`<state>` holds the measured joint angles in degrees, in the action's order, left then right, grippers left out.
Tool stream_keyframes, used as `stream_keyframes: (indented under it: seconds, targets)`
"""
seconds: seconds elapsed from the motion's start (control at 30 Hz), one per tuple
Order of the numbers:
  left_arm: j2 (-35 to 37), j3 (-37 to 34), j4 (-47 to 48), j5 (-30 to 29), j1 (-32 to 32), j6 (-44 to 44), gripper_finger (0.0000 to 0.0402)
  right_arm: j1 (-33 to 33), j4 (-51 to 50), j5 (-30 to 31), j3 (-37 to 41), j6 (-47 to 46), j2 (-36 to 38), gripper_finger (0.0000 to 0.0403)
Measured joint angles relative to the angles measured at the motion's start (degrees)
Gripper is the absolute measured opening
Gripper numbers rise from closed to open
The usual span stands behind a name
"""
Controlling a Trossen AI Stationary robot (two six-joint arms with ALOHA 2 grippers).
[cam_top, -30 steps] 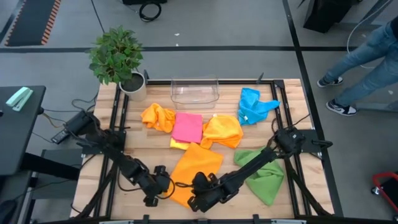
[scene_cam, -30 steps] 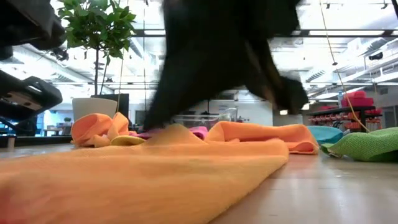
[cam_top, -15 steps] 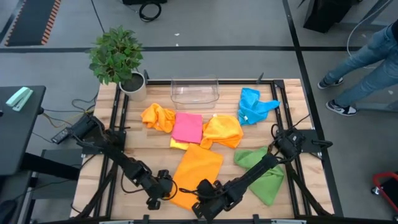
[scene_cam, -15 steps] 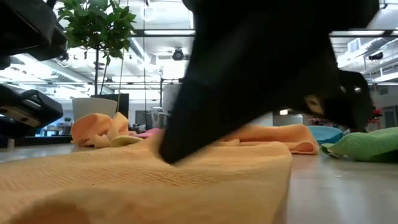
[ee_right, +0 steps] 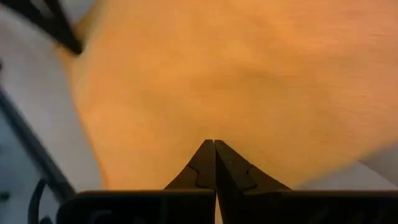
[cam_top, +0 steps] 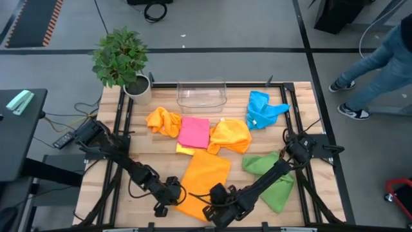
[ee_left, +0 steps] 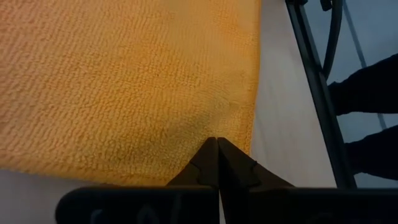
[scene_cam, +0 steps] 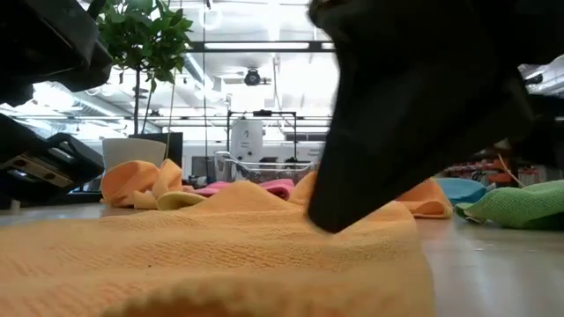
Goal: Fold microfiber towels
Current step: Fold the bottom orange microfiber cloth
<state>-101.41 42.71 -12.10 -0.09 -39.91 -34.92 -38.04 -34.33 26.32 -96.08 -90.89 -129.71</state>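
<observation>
Orange towel (cam_top: 205,180), near edge between both closed grippers

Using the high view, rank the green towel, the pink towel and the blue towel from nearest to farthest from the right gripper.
From the right gripper, at the table's near edge on the spread orange towel:
1. Green towel, to its right.
2. Pink towel, mid-table beyond the orange one.
3. Blue towel, far right corner.

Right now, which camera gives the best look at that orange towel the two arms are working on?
The high view: it shows the whole orange towel spread flat, with the left gripper and right gripper shut at its near edge. The low view shows only its rumpled front; both wrist views show just close-up weave.
</observation>
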Motion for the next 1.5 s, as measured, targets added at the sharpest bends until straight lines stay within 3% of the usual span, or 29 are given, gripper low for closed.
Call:
stream_keyframes:
  seconds: [0.2, 0.37, 0.47, 0.63, 0.77, 0.83, 0.9, 1.0, 1.07, 1.13, 1.27, 1.5]
  targets:
    - [0.0, 0.0, -0.3, -0.1, 0.6, 0.1, 0.0006, 2.9, -5.8, -4.2, 1.3, -3.4, 0.2, 0.0003]
    - [0.0, 0.0, -1.4, -0.3, 1.9, -0.7, 0.0006, 6.8, -7.5, -7.3, 2.4, -0.1, 0.6, 0.0003]
    - [0.0, -0.1, -6.5, -0.1, 2.3, -1.9, 0.0007, 8.6, -7.9, -6.3, 2.2, 4.3, 1.0, 0.0003]
    - [2.0, 0.0, -16.1, 4.6, 5.2, -0.9, 0.0005, 10.8, -9.9, -6.7, 1.5, 10.6, 3.0, 0.0003]
    - [8.3, 0.0, -15.7, 12.7, 9.7, -0.1, 0.0031, 10.0, -10.6, -6.9, 1.1, 10.7, 7.8, 0.0003]
    - [12.9, 0.0, -13.0, 13.3, 12.1, 1.2, 0.0040, 8.6, -10.1, -6.2, 1.1, 8.1, 9.5, 0.0003]
    - [17.8, 0.1, -6.7, 10.1, 14.2, 5.6, 0.0039, 6.7, -6.7, -4.0, 1.1, 5.2, 10.3, 0.0003]
    - [22.2, 0.1, 5.4, -1.6, 17.1, 14.4, 0.0017, 3.9, 1.5, -0.1, 0.9, 3.0, 8.5, 0.0003]
    - [21.4, 0.0, 8.1, -4.0, 19.7, 19.6, 0.0007, 3.2, 4.7, -0.1, 1.0, 1.9, 5.2, 0.0003]
    - [18.3, 0.1, 5.2, -0.6, 22.7, 22.1, 0.0008, 3.2, 5.5, -1.1, 1.2, 0.3, 2.4, 0.0003]
    - [10.3, 0.0, 5.5, 1.2, 25.7, 22.1, 0.0006, 3.3, 5.5, -2.0, 1.1, -3.6, 0.4, 0.0003]
    - [-0.5, 0.4, 1.8, 1.6, 25.2, 20.0, 0.0004, 2.9, 4.3, -5.2, 1.1, -4.9, 0.3, 0.0003]
